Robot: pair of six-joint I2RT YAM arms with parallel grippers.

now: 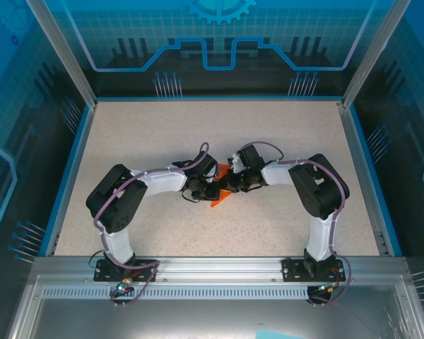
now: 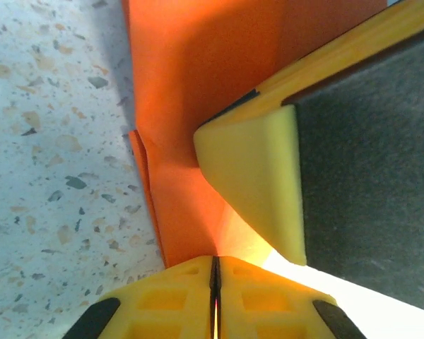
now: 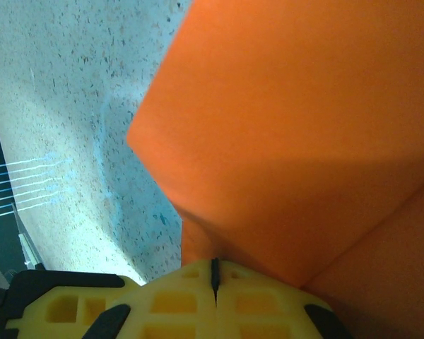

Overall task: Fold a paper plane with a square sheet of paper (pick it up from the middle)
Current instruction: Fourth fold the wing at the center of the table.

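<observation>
The orange paper plane [image 1: 220,198] sits folded at the middle of the table, between the two arms. In the left wrist view my left gripper [image 2: 215,263] is shut on an edge of the paper plane [image 2: 191,127], and a thin orange line shows in the slit between its jaws. A yellow finger of the right gripper [image 2: 258,183] presses close against the same paper. In the right wrist view my right gripper [image 3: 214,265] is shut on the paper plane [image 3: 304,141], whose creased flap rises above the speckled table. From above, the left gripper [image 1: 209,186] and right gripper [image 1: 233,181] nearly touch.
The speckled beige table [image 1: 162,134] is bounded by a blue rim [image 1: 71,169] and glass walls. Both arm bases are bolted to the metal rail [image 1: 212,272] at the near edge. Bare tabletop lies all round the grippers.
</observation>
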